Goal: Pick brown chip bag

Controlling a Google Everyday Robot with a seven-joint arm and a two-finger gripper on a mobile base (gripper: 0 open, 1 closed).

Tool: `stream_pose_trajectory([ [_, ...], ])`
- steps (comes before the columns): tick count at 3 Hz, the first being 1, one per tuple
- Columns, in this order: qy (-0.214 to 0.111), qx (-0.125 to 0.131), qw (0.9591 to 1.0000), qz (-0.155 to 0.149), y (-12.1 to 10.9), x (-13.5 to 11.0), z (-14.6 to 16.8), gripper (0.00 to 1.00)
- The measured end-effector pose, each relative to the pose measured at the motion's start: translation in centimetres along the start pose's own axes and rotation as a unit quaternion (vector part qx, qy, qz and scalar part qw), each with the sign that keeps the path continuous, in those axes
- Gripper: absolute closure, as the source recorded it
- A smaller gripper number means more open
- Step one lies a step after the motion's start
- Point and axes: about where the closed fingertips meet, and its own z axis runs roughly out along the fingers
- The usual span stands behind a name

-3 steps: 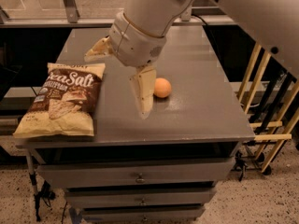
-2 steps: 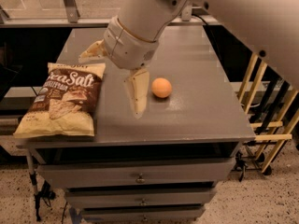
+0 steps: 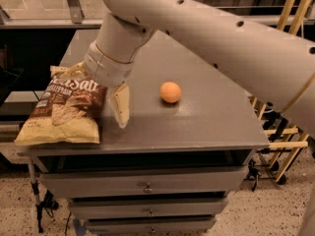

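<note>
The brown chip bag [image 3: 66,109] lies flat on the left front corner of the grey table [image 3: 206,122], its dark brown centre with white "Sea Salt" lettering facing up and its pale yellow bottom at the table's front edge. My gripper [image 3: 97,98] hangs from the large white arm, right over the bag's upper right corner. Its fingers are spread wide. One pale finger [image 3: 120,107] points down just right of the bag. The other finger [image 3: 74,69] sits over the bag's top edge. Nothing is between them. The wrist hides part of the bag's top.
An orange ball [image 3: 170,92] rests on the table to the right of the gripper. The table has drawers [image 3: 147,187] below its front edge. A wooden rack [image 3: 283,141] stands to the right of the table. A dark shelf and a window lie behind it.
My arm and gripper have moved left, from near the orange ball to the bag's upper right corner. The bag and the ball have stayed in place.
</note>
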Motion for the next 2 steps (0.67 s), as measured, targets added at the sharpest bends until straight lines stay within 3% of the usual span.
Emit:
stream_pose_trajectory([
  [1, -0.019, 0.003, 0.9995, -0.026, -1.2, 1.2, 2.8, 0.0],
  [2, -0.029, 0.012, 0.9986, -0.044, -1.8, 1.8, 4.1, 0.19],
])
